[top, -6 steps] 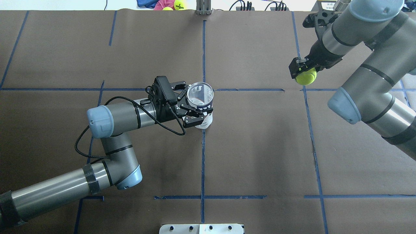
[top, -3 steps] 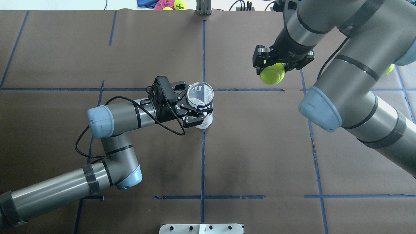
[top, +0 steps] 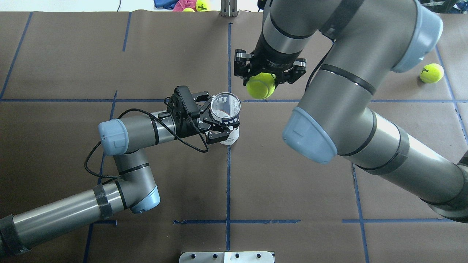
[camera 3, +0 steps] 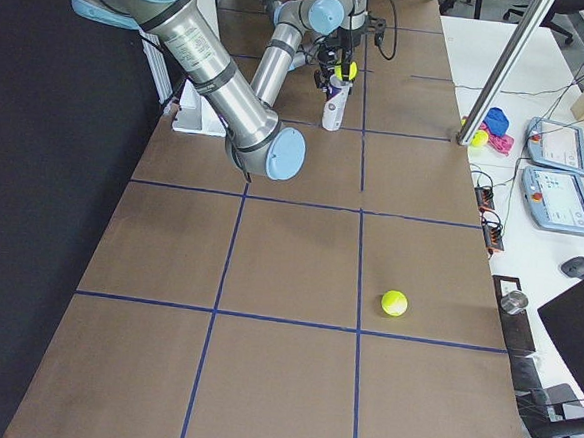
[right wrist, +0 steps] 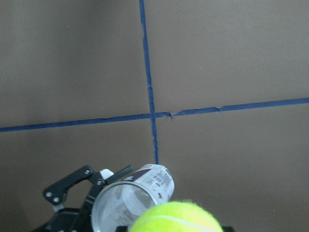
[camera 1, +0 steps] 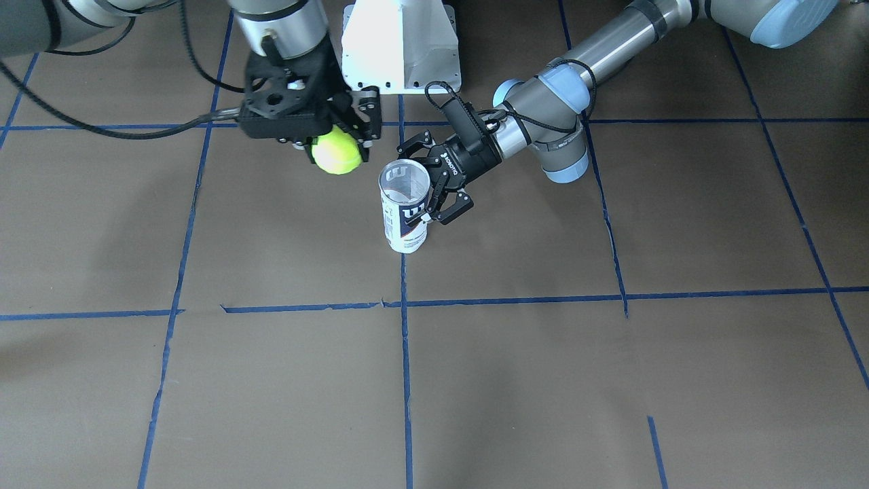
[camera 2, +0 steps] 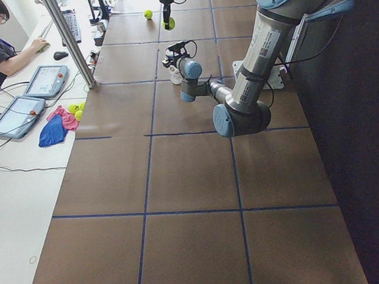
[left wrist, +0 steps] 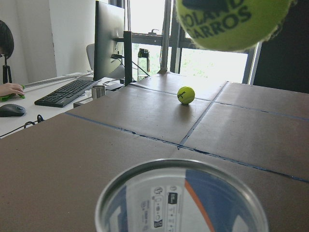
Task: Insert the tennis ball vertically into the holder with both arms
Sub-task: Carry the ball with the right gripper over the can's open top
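The holder (top: 226,111), a clear can with a white and navy label, stands upright at the table's middle with its mouth open upward. My left gripper (top: 219,117) is shut on the holder's side. It also shows in the front view (camera 1: 405,210), with the left gripper (camera 1: 434,193) beside it. My right gripper (top: 261,82) is shut on the tennis ball (top: 260,86) and holds it in the air, to the right of and beyond the holder's mouth. The ball shows in the front view (camera 1: 336,153), the right wrist view (right wrist: 176,217) and the left wrist view (left wrist: 231,21). The holder's rim (left wrist: 181,193) is below the ball there.
A second tennis ball (top: 431,73) lies on the table at the far right; it also shows in the right side view (camera 3: 394,303). More balls and cloths (top: 190,5) lie past the far edge. A white base plate (top: 226,256) sits at the near edge.
My right arm has swung left with the tennis ball, from the table's far right to just right of the holder. The left arm and holder have not moved.
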